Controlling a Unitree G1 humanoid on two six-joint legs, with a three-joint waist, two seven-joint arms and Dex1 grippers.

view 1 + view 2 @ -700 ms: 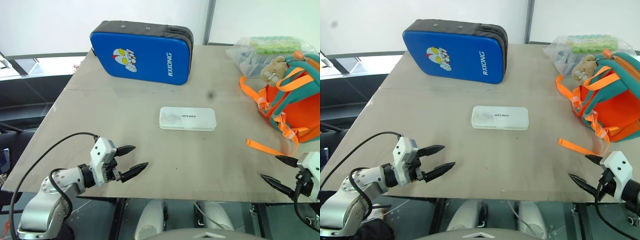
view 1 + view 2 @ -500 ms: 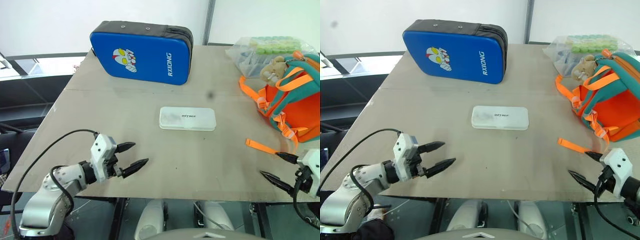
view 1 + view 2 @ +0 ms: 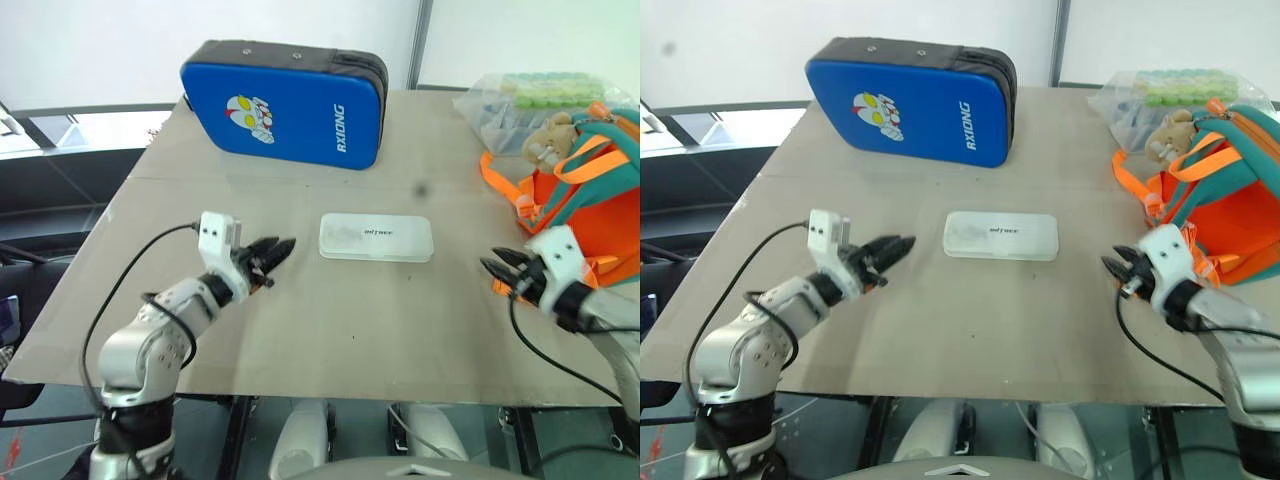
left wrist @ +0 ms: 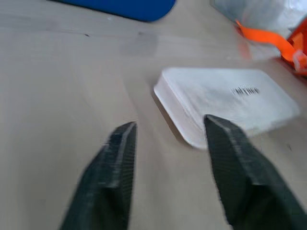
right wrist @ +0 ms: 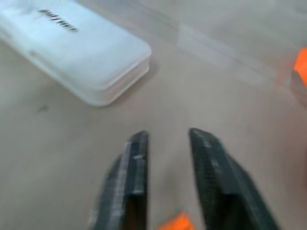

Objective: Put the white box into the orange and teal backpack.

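both grippers moved inward since earlier: left gripper [image 3: 278, 250] part open, right gripper [image 3: 497, 272] narrowly parted, both empty, flanking white box [image 3: 376, 237] mid-frame.

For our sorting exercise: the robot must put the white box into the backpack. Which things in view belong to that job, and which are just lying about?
Belong to the job:
white box
orange and teal backpack

Just lying about:
blue padded case
clear plastic bag
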